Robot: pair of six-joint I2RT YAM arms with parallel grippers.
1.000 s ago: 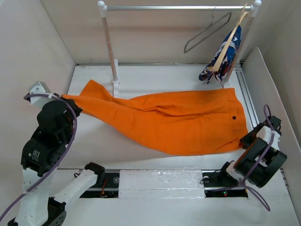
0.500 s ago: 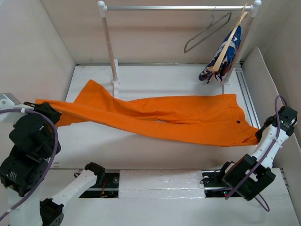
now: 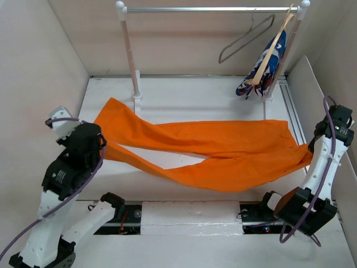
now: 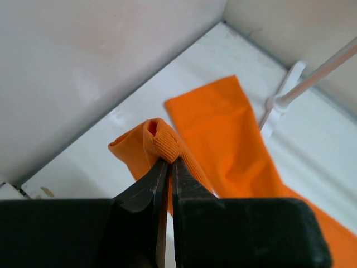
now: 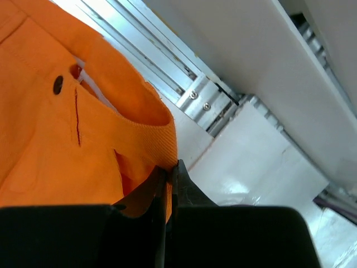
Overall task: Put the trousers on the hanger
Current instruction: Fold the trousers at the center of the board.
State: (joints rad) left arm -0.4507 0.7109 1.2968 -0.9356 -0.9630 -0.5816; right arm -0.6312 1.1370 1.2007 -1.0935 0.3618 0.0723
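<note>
On the white table (image 3: 184, 89): orange trousers (image 3: 234, 148) stretching left to right across mid-frame, one leg end lying flat upper left, just beside the rack foot (image 3: 137, 101); metal rail (image 3: 294, 114) running along the right edge.

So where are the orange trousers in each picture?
Top external: trousers stretched across the middle, side to side.
Left wrist: trousers at centre, cuff pinched by the left end effector.
Right wrist: trousers fill the left side, waistband pinched by the right end effector.
Shared landmark: the rack post, in top and left wrist.
</note>
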